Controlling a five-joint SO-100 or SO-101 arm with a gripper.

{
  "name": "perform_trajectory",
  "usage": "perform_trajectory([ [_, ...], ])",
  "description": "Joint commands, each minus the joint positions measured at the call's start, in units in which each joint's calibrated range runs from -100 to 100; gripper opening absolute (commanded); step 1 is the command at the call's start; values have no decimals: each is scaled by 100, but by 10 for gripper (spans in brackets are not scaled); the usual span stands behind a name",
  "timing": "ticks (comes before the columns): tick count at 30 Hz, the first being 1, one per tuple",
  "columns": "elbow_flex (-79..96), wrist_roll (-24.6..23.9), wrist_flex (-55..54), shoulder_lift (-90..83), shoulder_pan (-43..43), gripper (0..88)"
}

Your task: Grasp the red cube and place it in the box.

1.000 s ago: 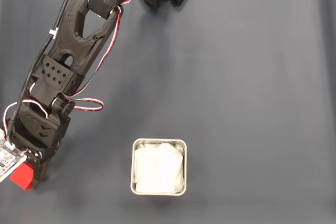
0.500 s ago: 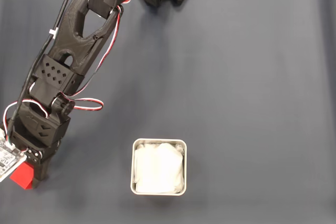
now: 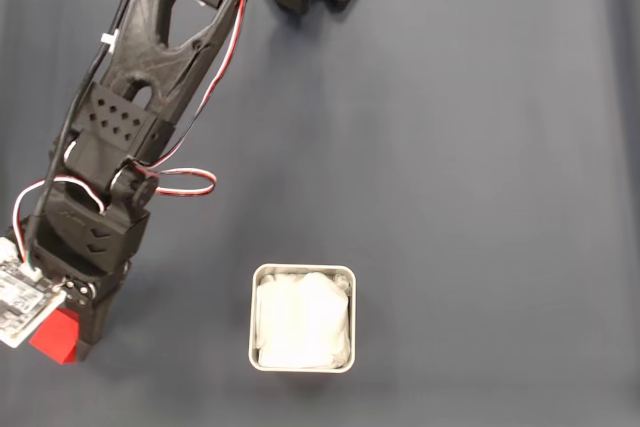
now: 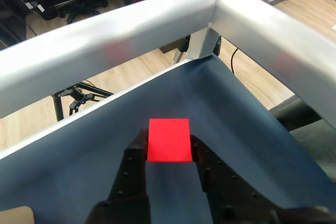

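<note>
The red cube [image 3: 56,336] at the lower left of the fixed view is plain bright red, and in the wrist view [image 4: 168,139] it shows a flat matte red face. The box [image 3: 302,273] at lower centre has a pale grey-white rim and crumpled white lining. The desk [image 3: 480,147] is dark slate blue. The arm [image 3: 130,117] is black, with red, white and black wires. The hand [image 4: 168,153] is black. A silvery grey frame bar [image 4: 105,30] crosses the top of the wrist view.

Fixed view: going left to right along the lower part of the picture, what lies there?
Small bright-red cube held between the black gripper fingers, then bare dark mat, then the square pale-rimmed box lined with crumpled white material, then bare mat.
</note>
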Motion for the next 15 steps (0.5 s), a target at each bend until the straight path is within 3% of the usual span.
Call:
perform_trajectory([
  [1,139,5,14,-861,-158,44],
  [15,1581,59,-2,-2326,-669,43],
])
